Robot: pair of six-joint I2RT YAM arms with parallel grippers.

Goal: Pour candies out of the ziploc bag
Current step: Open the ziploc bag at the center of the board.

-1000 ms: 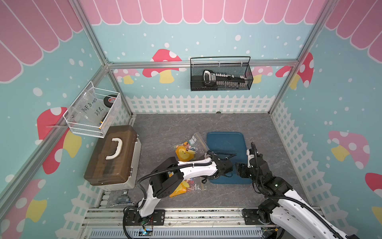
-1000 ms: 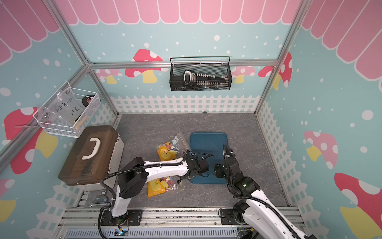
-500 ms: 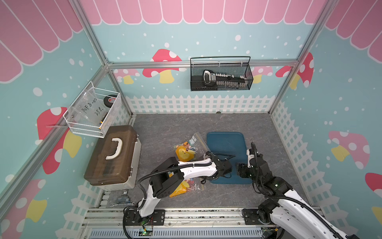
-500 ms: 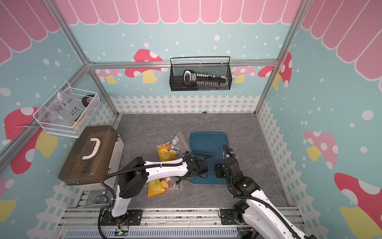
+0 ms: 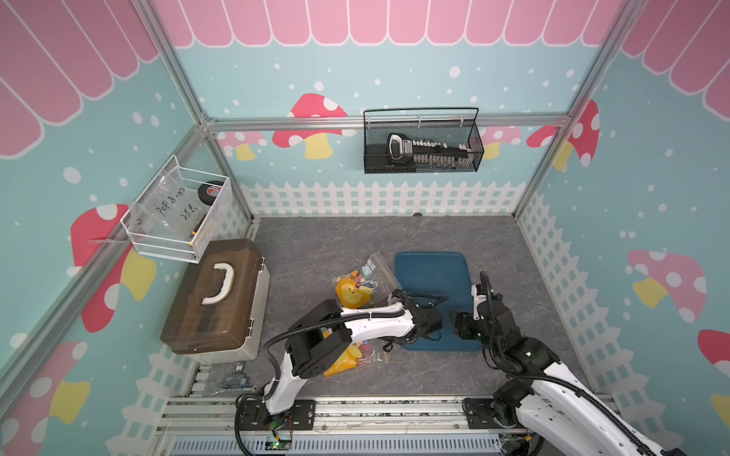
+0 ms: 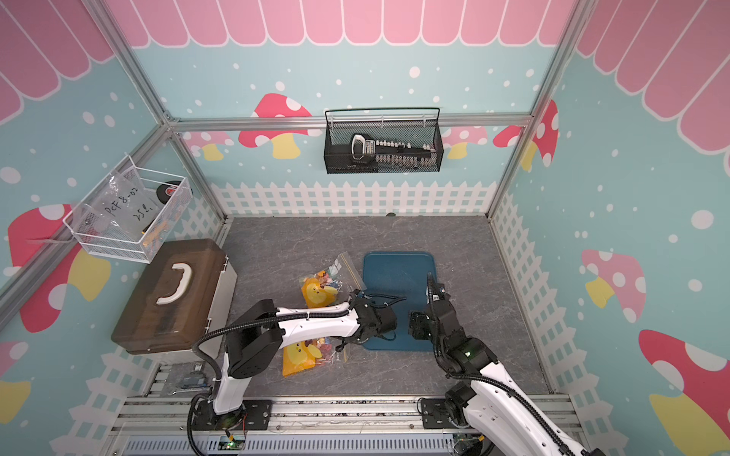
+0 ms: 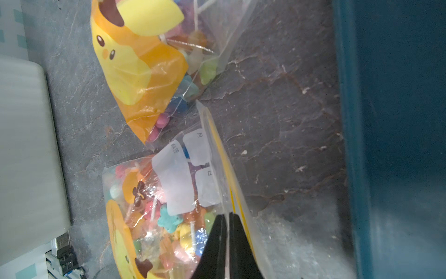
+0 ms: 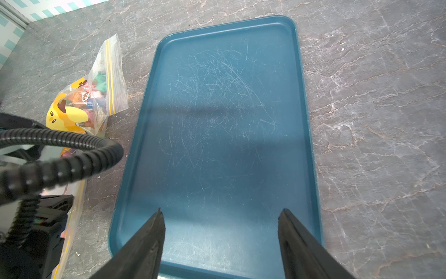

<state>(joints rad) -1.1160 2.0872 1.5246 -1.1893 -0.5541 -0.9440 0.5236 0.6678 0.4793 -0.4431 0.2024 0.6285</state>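
In the left wrist view the ziploc bag (image 7: 178, 183) ran off the frame just behind the left gripper (image 7: 227, 215). From above, the left arm (image 5: 375, 325) covered the pinch itself, and I found the candies (image 5: 361, 350) beside it too small to tell apart.

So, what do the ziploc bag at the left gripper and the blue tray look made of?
Ziploc bag: thin clear plastic film, glossy and crinkled; the candies show through. Tray: likely hard plastic, dull dark blue, its floor finely scratched.
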